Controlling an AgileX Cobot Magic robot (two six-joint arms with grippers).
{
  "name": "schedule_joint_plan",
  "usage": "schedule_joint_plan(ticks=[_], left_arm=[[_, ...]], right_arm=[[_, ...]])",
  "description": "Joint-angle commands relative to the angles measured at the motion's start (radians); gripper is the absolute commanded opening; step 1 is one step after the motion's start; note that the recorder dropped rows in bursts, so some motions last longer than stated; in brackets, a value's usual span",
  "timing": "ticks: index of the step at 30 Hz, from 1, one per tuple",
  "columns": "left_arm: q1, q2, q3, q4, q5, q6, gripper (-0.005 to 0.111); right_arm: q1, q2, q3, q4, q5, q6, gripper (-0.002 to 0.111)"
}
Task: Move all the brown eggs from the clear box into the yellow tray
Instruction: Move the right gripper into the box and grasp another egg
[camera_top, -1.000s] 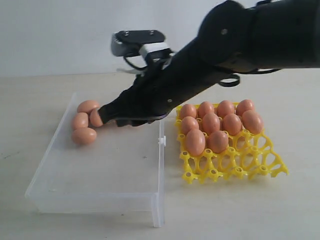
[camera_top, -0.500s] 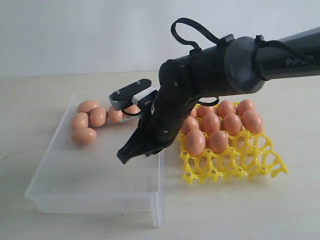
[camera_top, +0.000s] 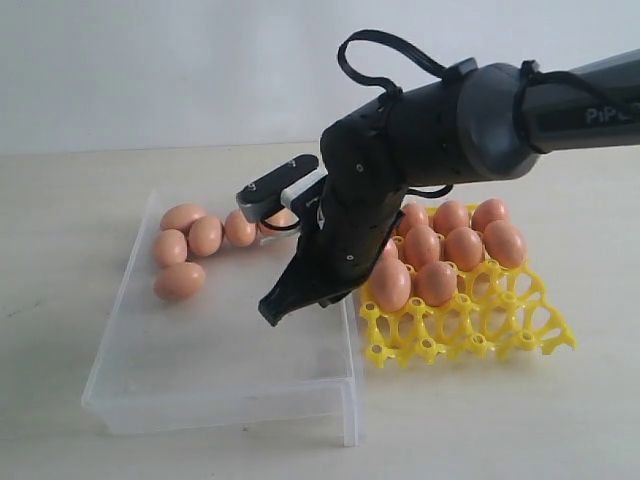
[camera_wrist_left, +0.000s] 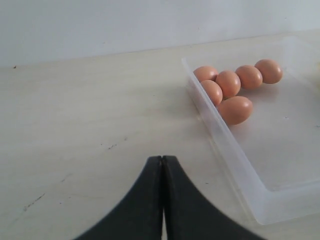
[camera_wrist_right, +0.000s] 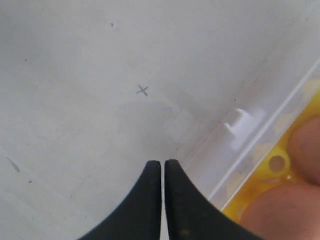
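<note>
Exterior view: your clear box (camera_top: 220, 405) sits on the counter (camera_top: 520, 420) right beside the yellow tray (camera_top: 500, 315), on the tray's left. Can't tell if they touch.

The brown eggs (camera_top: 180, 281) in the box are bunched in its far left corner, and the rest of the box floor is bare. Left wrist view gives you the clean count: six eggs (camera_wrist_left: 235, 110), packed touching each other, with the outer ones against the wall.

The tray carries eggs in its far rows plus two in the next row forward. You can count eight clearly. The arm covers the tray's far left cups, so no total from me. The front cups stand empty.

Right end effector (camera_top: 272, 312) hangs tip-down over the box near the tray-side wall, well apart from the egg cluster. Its fingers are pinched together with nothing between them. Right wrist view agrees: the tips meet above bare box floor, with the small clasp (camera_wrist_right: 239, 121) on the wall nearby. Yellow lattice and an egg show through the plastic beyond it.

Left end effector (camera_wrist_left: 162, 167): tips closed flush, holding nothing. It's over bare counter outside the box, well apart from the eggs.
</note>
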Motion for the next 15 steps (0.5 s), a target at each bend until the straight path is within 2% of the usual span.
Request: schedule_joint_plan(ticks=[1, 4, 6, 9, 15], left_arm=[[-0.004, -0.006, -0.004, -0.003, -0.010, 0.000, 0.000], [-0.004, -0.006, -0.004, -0.003, -0.010, 0.000, 0.000], [-0.004, -0.006, -0.004, -0.003, -0.010, 0.000, 0.000], [-0.004, -0.006, -0.004, -0.003, -0.010, 0.000, 0.000], [-0.004, -0.006, -0.004, -0.003, -0.010, 0.000, 0.000]], right_arm=[[0.013, -0.098, -0.003, -0.001, -0.175, 0.003, 0.007], [0.024, -0.153, -0.003, 0.086, -0.319, -0.068, 0.007], [0.024, -0.156, -0.030, 0.170, -0.345, -0.160, 0.010], [-0.004, -0.111, -0.134, 0.206, -0.239, -0.189, 0.019], [-0.043, 0.071, -0.416, 0.288, -0.044, -0.189, 0.042]])
